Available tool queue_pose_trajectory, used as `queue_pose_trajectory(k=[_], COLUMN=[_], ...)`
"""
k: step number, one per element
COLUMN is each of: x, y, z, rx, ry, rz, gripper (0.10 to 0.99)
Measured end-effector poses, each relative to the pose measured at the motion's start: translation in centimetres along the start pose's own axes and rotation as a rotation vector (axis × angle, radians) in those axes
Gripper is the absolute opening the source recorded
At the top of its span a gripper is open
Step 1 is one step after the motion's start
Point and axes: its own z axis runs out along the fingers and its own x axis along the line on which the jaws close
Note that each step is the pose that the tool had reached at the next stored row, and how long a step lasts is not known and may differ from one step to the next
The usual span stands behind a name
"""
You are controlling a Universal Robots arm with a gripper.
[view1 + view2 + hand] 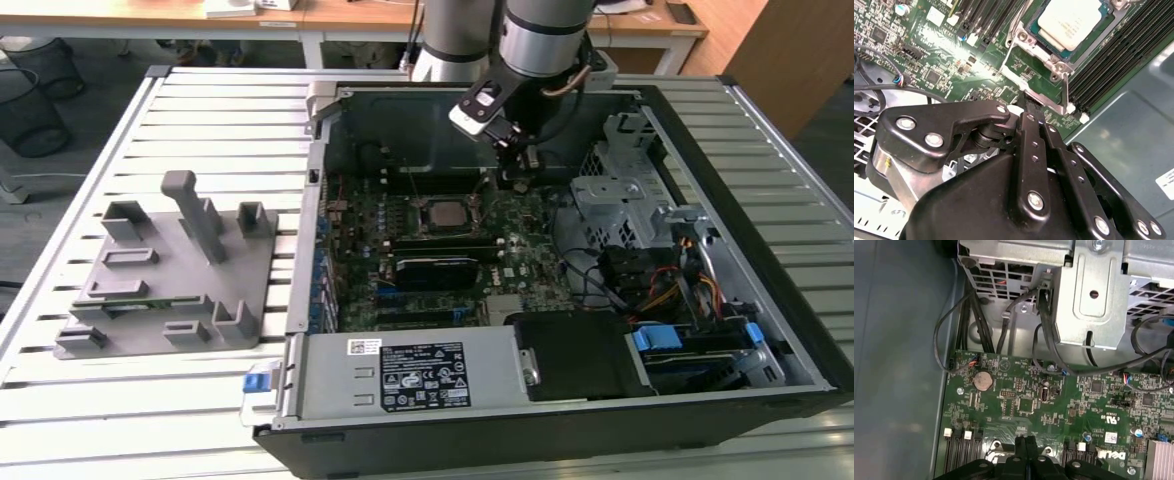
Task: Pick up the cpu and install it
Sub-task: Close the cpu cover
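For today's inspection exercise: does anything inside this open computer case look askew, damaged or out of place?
Nothing stands out. The cpu appears to lie flat in its socket, square with the metal frame around it. The gripper hangs shut and empty just beside that socket, over the motherboard.

The cpu (1070, 21), square and silver-topped, lies flat in its socket (1015, 37) near the motherboard's (929, 50) middle.
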Motion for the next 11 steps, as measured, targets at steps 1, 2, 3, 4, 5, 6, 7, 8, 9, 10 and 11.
queue_pose_trajectory(k=[1, 2, 3, 4, 5, 6, 7, 8, 9, 10, 11], x=[0.01, 0.01, 0.01, 0.02, 0.02, 0.03, 0.04, 0.05, 0.05, 0.05, 0.06], y=[-0.05, -0.08, -0.11, -0.14, -0.16, -0.20, -0.31, -0.38, -0.42, -0.46, -0.49], z=[0.00, 0.00, 0.00, 0.00, 0.00, 0.00, 0.01, 0.01, 0.01, 0.02, 0.02], rx=[0.000, 0.000, 0.000, 0.000, 0.000, 0.000, 0.000, 0.000, 0.000, 0.000, 0.000], ry=[0.0000, 0.0000, -0.0001, 0.0000, 0.0000, 0.0000, 0.0000, -0.0001, -0.0002, -0.0001, -0.0001], rz=[0.000, 0.000, 0.000, 0.000, 0.000, 0.000, 0.000, 0.000, 0.000, 0.000, 0.000], gripper=[0.106, 0.106, 0.106, 0.106, 0.106, 0.106, 0.106, 0.106, 0.106, 0.106, 0.106])
